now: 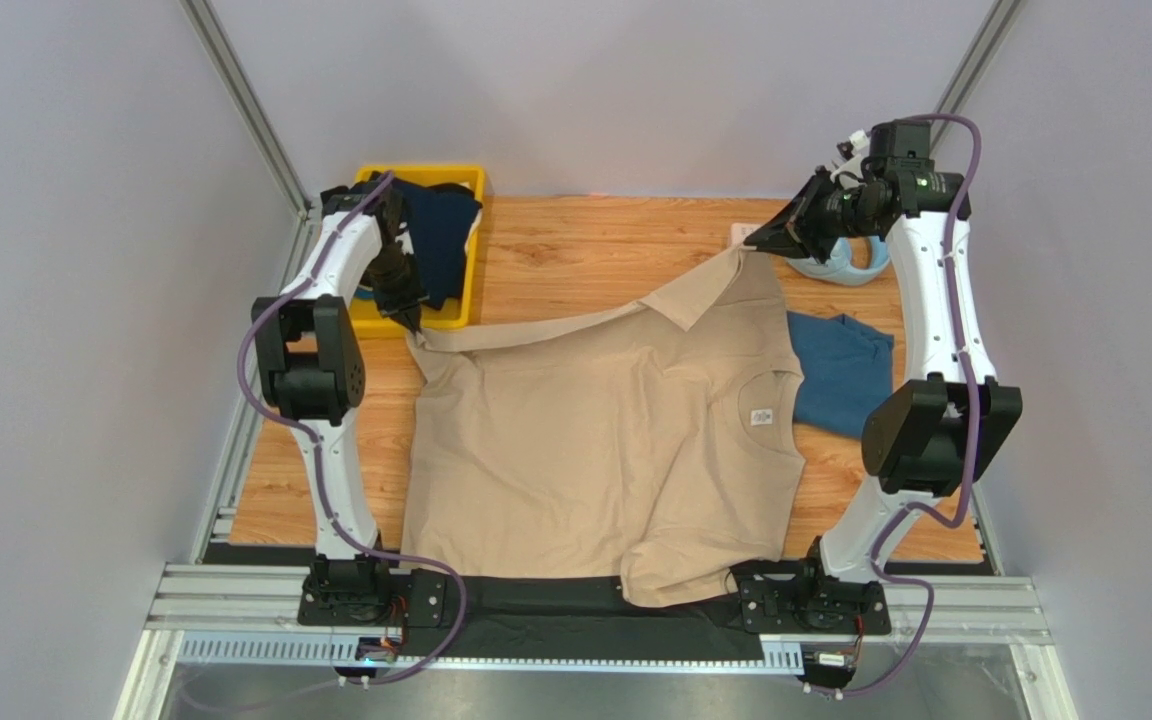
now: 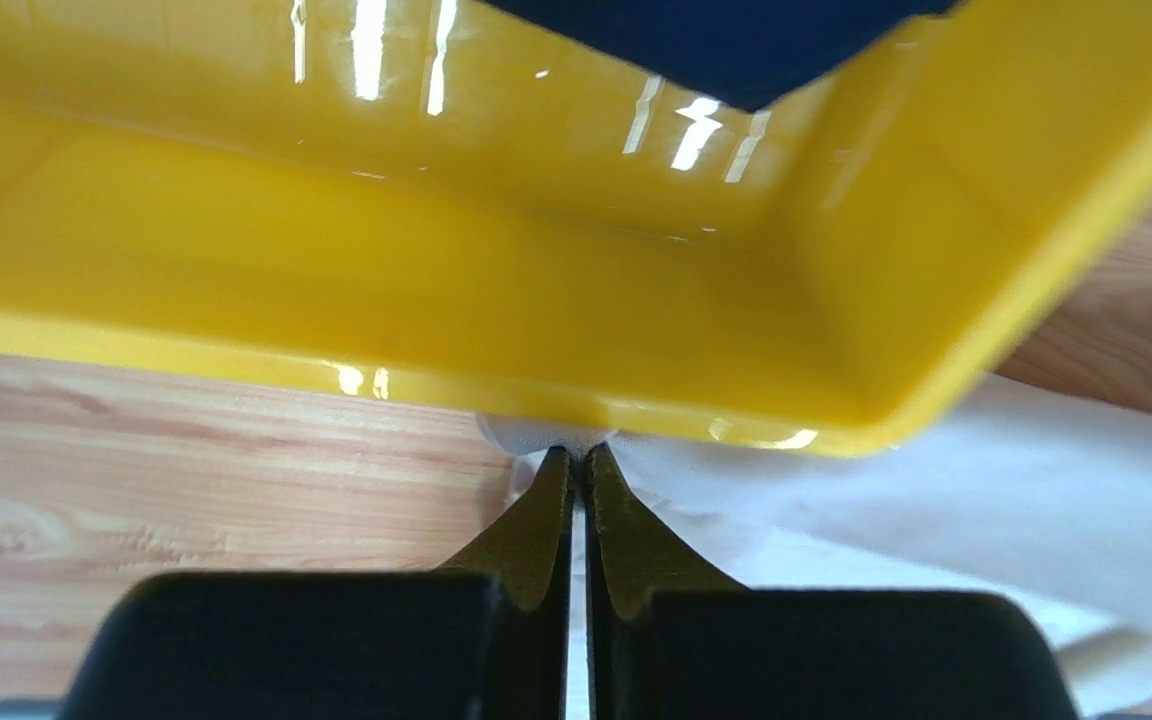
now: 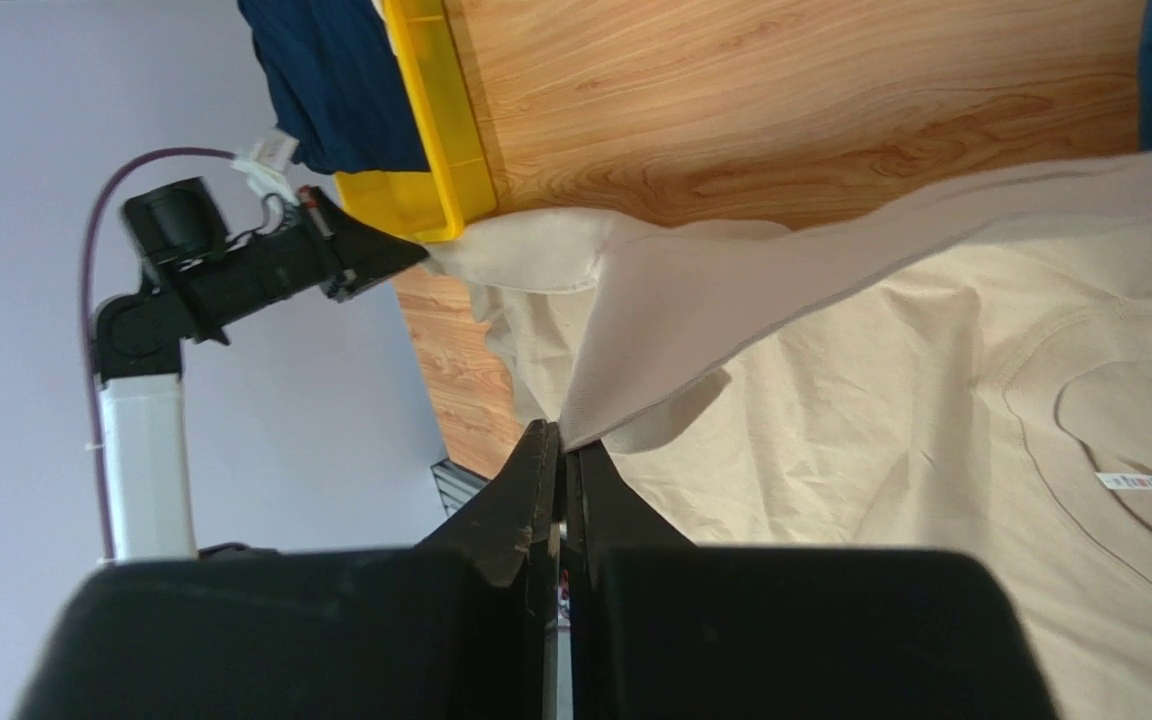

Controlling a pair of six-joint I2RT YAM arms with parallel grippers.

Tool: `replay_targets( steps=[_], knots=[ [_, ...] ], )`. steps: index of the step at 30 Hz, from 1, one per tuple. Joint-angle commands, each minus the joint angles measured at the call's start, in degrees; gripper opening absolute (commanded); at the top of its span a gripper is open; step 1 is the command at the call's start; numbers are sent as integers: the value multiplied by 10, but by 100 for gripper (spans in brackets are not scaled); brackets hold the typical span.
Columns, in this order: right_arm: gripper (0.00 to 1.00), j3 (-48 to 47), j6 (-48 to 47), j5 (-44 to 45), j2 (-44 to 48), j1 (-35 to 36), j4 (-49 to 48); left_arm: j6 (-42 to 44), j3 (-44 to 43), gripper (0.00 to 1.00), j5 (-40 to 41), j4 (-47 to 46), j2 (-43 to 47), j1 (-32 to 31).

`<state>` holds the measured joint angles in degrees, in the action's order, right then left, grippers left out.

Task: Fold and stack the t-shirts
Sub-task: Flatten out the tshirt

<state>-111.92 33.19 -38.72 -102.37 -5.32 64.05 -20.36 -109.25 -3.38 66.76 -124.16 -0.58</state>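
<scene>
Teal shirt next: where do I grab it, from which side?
Pinch the teal shirt at its far right corner, coming from the right: that edge lies bare on the table, while its left side sits under the beige tee.

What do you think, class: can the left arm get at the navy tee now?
Likely not yet: the left gripper is shut on the beige tee. The navy tee lies uncovered in the bin beside it.

Plain grey-lilac walls enclose a wooden table with aluminium corner posts, seemingly evenly lit.
</scene>
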Motion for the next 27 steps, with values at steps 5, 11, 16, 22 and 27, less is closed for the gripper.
replay_targets(
  steps=[5,11,16,22,27],
  knots=[
    [0,71,-32,27,46,-12,-38,-4,-34,0,-93,-162,161,-14],
    [0,86,-27,14,34,-18,-61,-23,-32,0,-87,-132,161,-21],
    [0,78,-16,7,18,-19,-83,-3,7,0,-63,-102,166,-29],
    [0,75,-15,-18,12,-19,-91,29,57,0,-9,-72,178,-31],
    [0,93,-12,-20,44,-19,-101,47,105,0,9,-91,214,-31]
  ],
)
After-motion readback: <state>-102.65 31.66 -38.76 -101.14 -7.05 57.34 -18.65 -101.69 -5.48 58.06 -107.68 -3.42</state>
